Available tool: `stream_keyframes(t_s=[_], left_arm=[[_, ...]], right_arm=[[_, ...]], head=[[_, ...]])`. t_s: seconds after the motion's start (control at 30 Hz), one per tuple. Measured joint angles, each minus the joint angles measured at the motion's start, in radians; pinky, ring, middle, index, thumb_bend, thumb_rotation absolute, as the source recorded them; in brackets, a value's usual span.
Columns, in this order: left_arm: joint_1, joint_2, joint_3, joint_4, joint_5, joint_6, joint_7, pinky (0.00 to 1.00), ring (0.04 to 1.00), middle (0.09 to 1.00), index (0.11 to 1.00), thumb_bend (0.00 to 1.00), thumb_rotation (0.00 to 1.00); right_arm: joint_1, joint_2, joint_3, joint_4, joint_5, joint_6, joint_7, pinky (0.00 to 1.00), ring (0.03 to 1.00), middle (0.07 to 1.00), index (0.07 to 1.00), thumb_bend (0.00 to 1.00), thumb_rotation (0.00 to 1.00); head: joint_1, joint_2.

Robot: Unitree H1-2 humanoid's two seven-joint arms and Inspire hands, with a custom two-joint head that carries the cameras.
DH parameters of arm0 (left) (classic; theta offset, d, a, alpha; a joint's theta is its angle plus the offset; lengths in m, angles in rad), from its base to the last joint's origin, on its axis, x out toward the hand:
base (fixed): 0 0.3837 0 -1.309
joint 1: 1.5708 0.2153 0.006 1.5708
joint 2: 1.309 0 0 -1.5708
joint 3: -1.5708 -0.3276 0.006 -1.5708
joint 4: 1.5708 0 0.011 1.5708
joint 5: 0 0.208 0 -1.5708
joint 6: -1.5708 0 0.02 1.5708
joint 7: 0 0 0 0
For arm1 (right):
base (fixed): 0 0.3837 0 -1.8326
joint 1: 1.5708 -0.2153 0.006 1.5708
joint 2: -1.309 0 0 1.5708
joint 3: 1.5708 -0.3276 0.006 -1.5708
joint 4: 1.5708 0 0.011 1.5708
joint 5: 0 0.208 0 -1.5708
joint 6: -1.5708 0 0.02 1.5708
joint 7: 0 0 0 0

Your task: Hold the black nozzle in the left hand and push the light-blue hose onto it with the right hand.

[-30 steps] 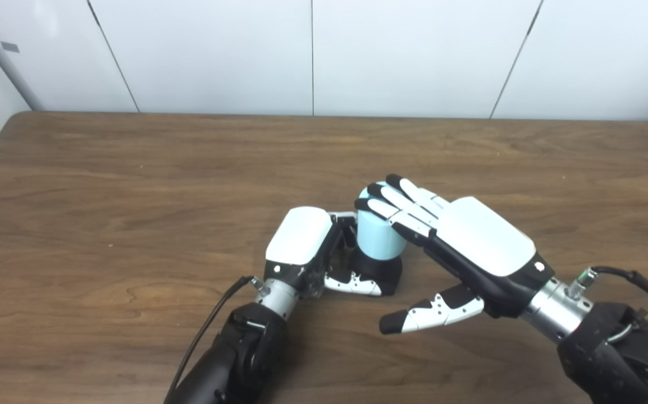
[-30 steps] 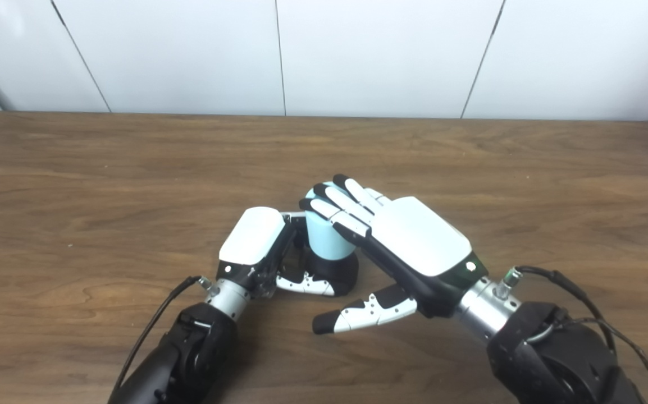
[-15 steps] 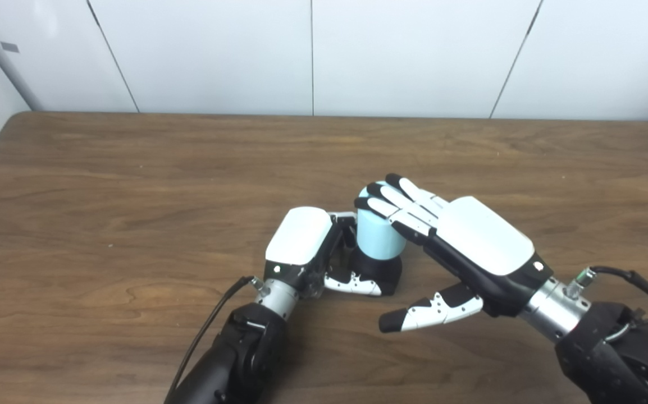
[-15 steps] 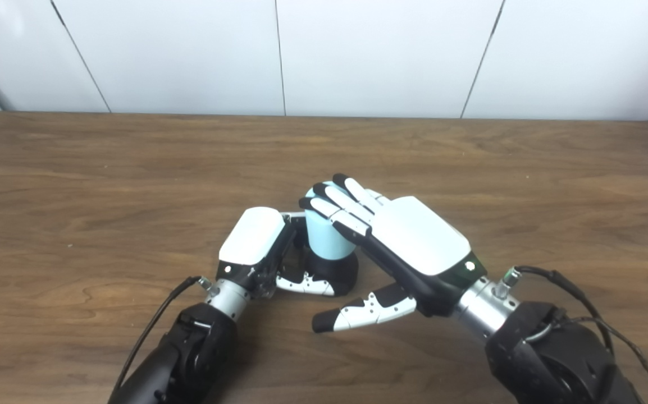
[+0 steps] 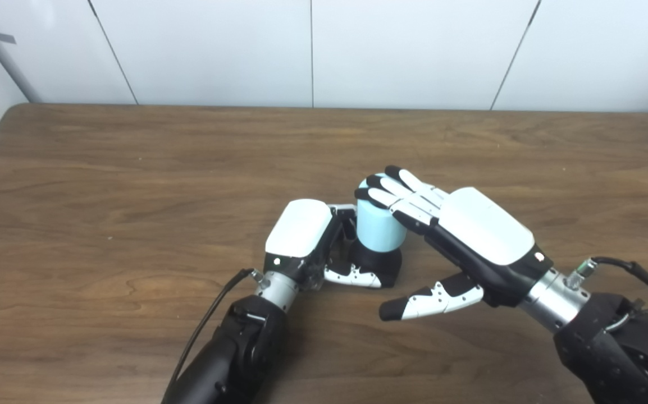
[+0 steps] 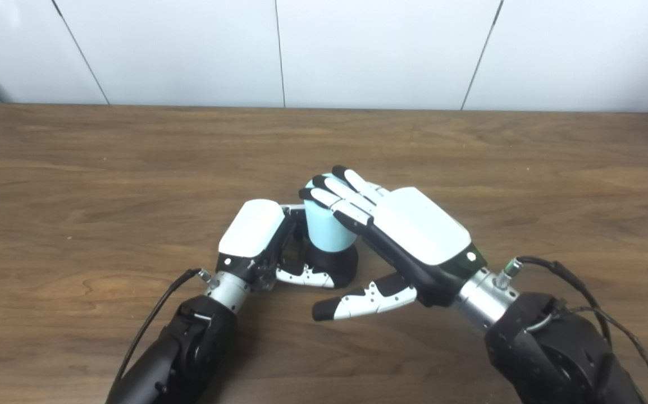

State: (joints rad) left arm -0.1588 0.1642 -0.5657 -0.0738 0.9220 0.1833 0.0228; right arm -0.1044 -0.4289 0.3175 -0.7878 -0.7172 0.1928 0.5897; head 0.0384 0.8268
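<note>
The black nozzle (image 5: 384, 262) stands upright on the table, a little right of centre. The light-blue hose (image 5: 376, 230), a short wide cylinder, sits upright on top of it. My left hand (image 5: 301, 234) is shut on the black nozzle from the left, its thumb wrapped across the nozzle's front. My right hand (image 5: 473, 231) comes in from the right, open and flat. Its fingers (image 5: 397, 193) lie stretched across the top of the hose, and its thumb (image 5: 430, 298) sticks out below, apart from both parts. The hose's top face is mostly hidden under those fingers.
The brown wooden table (image 5: 133, 168) stretches wide on all sides of the hands. White wall panels (image 5: 313, 50) rise behind its far edge. A black cable (image 6: 576, 292) loops off my right wrist.
The whole picture has shifted up slightly, so the camera moved. Hands, hose and nozzle keep their places relative to one another.
</note>
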Motion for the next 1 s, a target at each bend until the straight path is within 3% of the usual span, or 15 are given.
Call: stream_keyframes(t_s=[0.47, 1.0], left_arm=[[0.000, 0.000, 0.000, -0.002, 0.002, 0.002, -0.004, 0.36, 0.495, 0.525, 0.491, 0.48, 0.00], [0.000, -0.001, 0.000, -0.002, 0.003, 0.002, -0.007, 0.37, 0.486, 0.505, 0.486, 0.48, 0.00]], right_arm=[[-0.003, -0.001, 0.004, 0.012, 0.001, -0.001, -0.015, 0.92, 0.960, 0.945, 0.925, 0.63, 0.87], [0.003, -0.017, 0.022, 0.014, -0.044, -0.001, -0.031, 0.95, 0.995, 0.972, 0.910, 0.62, 0.86]], head=[[0.003, -0.006], [0.000, -0.014]])
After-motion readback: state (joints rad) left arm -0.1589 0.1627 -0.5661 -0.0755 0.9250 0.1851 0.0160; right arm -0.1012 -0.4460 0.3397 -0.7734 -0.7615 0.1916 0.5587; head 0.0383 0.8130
